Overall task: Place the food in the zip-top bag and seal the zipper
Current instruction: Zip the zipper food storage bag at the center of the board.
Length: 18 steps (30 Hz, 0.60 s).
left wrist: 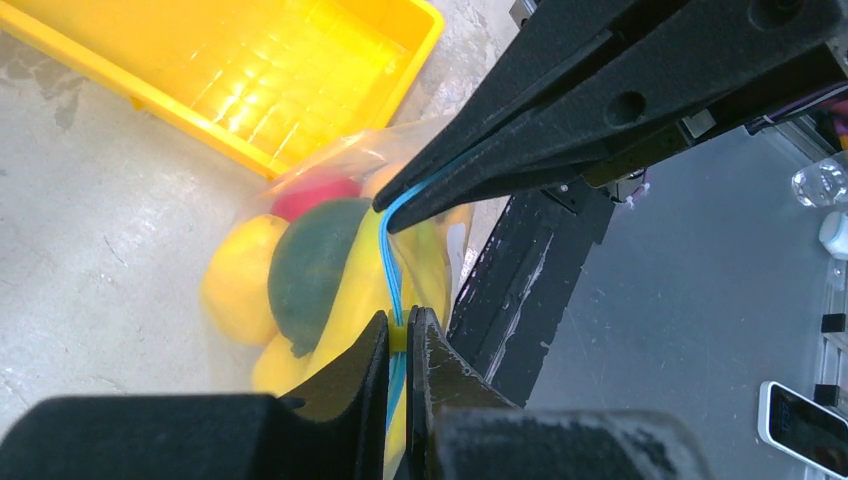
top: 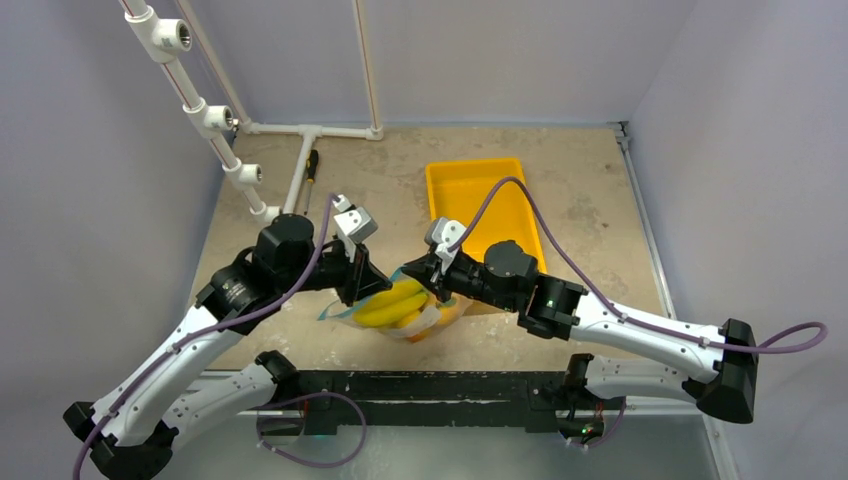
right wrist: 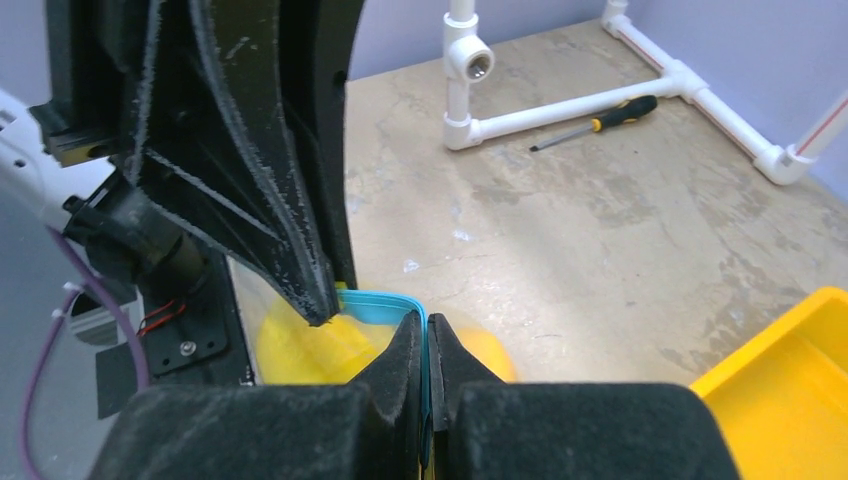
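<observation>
From above, both arms bend inward over the table (top: pixel 590 200) to the bag (top: pixel 425 322) of food (top: pixel 392 306) by the near edge. Left wrist: the left pincer (left wrist: pixel 400 328) grips the zipper (left wrist: pixel 386 255); pinch firmly while sliding along it. Right wrist: the right pincer (right wrist: pixel 426 328) clamps the strip too, perhaps at its end.

My left arm (top: pixel 185 350) and right arm (top: pixel 640 330): white link shells, black joint housings. A purple cable (top: pixel 520 187) loops along each. Small green light (top: pixel 546 300) right of centre, on my right arm. Left gripper (left wrist: pixel 400 330), right gripper (right wrist: pixel 427 330): matte black tapered fingers, rough edges.
</observation>
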Motion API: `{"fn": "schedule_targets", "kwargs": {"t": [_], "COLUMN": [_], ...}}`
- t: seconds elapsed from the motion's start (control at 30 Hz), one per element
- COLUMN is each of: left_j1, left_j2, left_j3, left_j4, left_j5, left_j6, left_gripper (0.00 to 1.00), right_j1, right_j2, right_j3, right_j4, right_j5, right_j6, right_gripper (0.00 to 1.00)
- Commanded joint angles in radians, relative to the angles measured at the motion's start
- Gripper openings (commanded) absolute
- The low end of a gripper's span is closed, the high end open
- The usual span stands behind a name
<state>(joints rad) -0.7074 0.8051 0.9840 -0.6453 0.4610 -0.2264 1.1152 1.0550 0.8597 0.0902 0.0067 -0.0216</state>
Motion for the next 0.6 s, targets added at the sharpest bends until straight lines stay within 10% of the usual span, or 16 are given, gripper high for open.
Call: {"fn": "schedule_targets", "kwargs": {"t": [0.0, 0.57], "left_j1": [-0.003, -0.003], "left_j2": [-0.032, -0.07], "left_j3": [0.053, 0.096], "left_j4": [-0.11, -0.181], "left_j5": [0.034, -0.059], "left_j6": [-0.03, -0.037], "left_gripper": [0.0, 0.0], "right_j1": [-0.028, -0.028], "right_j2": [-0.037, -0.068], "right_j3": [0.004, 0.014], "right_j4": [0.092, 0.122], "right_j5": [0.24, 0.449], "right_j6": [-0.004, 0.081], "right_gripper": [0.0, 0.0]}}
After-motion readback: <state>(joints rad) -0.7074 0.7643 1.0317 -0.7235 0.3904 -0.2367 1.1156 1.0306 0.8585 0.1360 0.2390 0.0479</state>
